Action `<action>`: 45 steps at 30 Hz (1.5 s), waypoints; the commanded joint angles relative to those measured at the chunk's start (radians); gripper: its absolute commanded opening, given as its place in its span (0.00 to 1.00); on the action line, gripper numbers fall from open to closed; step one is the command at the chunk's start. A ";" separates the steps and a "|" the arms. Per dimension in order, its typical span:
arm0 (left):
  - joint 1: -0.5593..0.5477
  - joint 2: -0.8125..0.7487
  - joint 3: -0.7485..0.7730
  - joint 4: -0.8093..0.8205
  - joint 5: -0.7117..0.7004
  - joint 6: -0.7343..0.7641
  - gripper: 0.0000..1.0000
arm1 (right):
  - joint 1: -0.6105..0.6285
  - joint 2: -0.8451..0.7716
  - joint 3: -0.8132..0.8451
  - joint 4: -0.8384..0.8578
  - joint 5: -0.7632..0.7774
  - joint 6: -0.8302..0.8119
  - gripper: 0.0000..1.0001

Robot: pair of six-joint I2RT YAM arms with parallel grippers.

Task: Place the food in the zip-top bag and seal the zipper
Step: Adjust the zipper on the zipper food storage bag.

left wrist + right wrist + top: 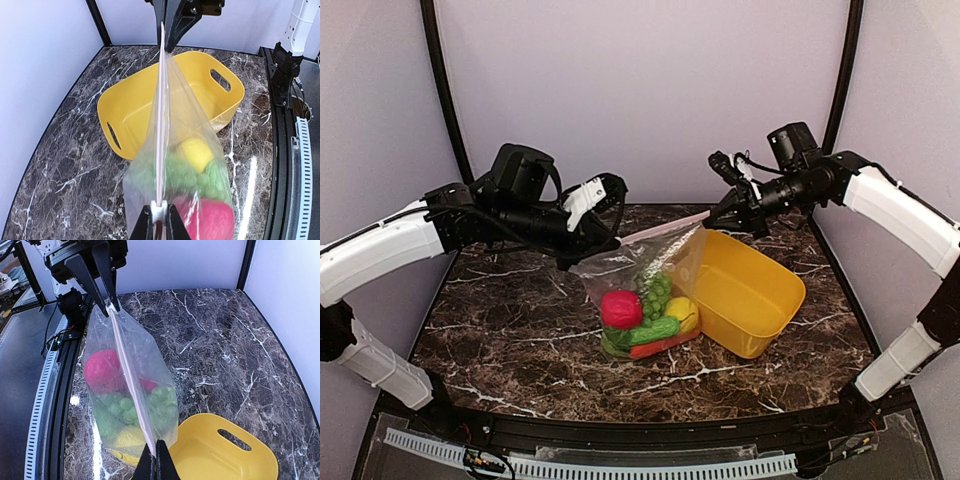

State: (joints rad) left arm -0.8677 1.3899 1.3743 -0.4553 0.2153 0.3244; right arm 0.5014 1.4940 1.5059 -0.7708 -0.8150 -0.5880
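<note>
The zip-top bag (642,262) hangs stretched between both grippers, its lower part on the marble. Inside it lies the food: a red ball (620,308), green grapes (655,292), a yellow lemon (682,312), a cucumber (655,330) and an orange carrot (665,346). The pinkish zipper (160,125) runs taut from one gripper to the other. My left gripper (159,222) is shut on the white slider tab (159,211) at the bag's left end. At the right end, my right gripper (156,455) is shut on the mouth edge of the bag (150,355).
A yellow basket (760,300) stands right of the bag, touching or nearly touching it, with nothing in it. Grey walls close in the back and sides. The table's black front rail (620,430) runs between the arm bases.
</note>
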 commanded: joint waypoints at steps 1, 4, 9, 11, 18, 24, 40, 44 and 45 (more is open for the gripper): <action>0.034 -0.099 -0.086 -0.182 -0.088 -0.020 0.01 | -0.072 -0.050 -0.018 0.025 0.066 -0.011 0.00; 0.040 -0.136 -0.120 -0.193 -0.108 -0.026 0.01 | -0.081 -0.052 -0.028 0.025 0.070 -0.012 0.00; 0.042 -0.202 -0.177 -0.197 -0.129 -0.043 0.01 | -0.086 -0.054 -0.037 0.030 0.078 -0.010 0.00; 0.043 -0.222 -0.195 -0.197 -0.136 -0.047 0.01 | -0.087 -0.051 -0.038 0.032 0.079 -0.007 0.00; 0.046 -0.267 -0.233 -0.187 -0.156 -0.057 0.01 | -0.087 -0.050 -0.038 0.037 0.085 -0.004 0.00; 0.048 -0.288 -0.248 -0.191 -0.169 -0.058 0.01 | -0.087 -0.058 -0.046 0.045 0.089 0.002 0.00; 0.049 -0.290 -0.270 -0.084 -0.118 -0.103 0.05 | -0.086 -0.055 -0.068 0.017 -0.028 -0.018 0.43; 0.049 -0.277 -0.270 -0.024 -0.056 -0.121 0.05 | -0.068 -0.034 -0.058 -0.028 -0.070 -0.049 0.61; 0.049 -0.270 -0.268 -0.018 -0.043 -0.123 0.05 | -0.063 -0.029 -0.052 -0.039 -0.069 -0.055 0.63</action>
State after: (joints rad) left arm -0.8223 1.1206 1.1172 -0.5148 0.1127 0.2310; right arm 0.4171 1.4612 1.4467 -0.7643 -0.8337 -0.6102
